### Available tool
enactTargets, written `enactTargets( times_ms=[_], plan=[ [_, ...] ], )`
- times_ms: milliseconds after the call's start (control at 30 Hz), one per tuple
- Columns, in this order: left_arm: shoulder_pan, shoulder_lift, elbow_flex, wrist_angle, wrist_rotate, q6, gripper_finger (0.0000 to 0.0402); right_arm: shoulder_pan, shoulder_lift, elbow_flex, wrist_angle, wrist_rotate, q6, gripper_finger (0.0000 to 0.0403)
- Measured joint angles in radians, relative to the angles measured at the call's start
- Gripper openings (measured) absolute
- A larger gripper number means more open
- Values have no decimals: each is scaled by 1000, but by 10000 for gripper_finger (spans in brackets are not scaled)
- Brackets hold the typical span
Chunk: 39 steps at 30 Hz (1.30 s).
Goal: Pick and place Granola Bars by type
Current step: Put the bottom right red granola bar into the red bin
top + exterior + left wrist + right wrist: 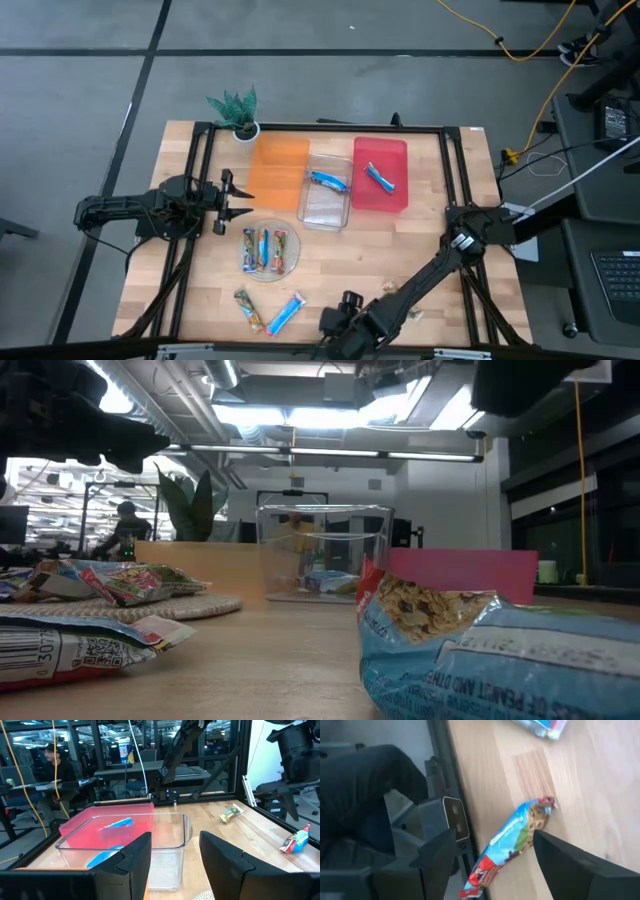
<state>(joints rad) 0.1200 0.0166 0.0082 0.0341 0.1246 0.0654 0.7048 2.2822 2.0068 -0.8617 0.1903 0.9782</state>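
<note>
A blue-wrapped granola bar (285, 313) lies flat on the wood near the table's near edge, and a tan bar (248, 308) lies left of it. My right gripper (338, 320) is open just right of the blue bar. In the right wrist view its fingers stand on either side of another bar without touching it. Several bars lie on the round clear plate (292, 262). One blue bar (328, 180) lies in the clear bin and another (380, 177) in the red bin. My left gripper (225, 200) waits open at the table's left, left of the bins.
An orange bin (278, 170), a clear bin (325, 208) and a red bin (392, 150) stand in a row at the far side. A potted plant (237, 112) is at the far left corner. Two more wrapped bars (231, 812) (297, 841) lie near the right arm.
</note>
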Motion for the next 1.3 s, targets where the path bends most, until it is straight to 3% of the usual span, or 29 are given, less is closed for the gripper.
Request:
enactTargets(
  times_ms=[800, 1300],
  plan=[
    [0, 0, 0, 0, 0, 0, 161, 52, 63, 0, -88, -92, 318, 268],
    [0, 0, 0, 0, 0, 0, 164, 64, 105, 0, -42, -109, 353, 268]
  ],
)
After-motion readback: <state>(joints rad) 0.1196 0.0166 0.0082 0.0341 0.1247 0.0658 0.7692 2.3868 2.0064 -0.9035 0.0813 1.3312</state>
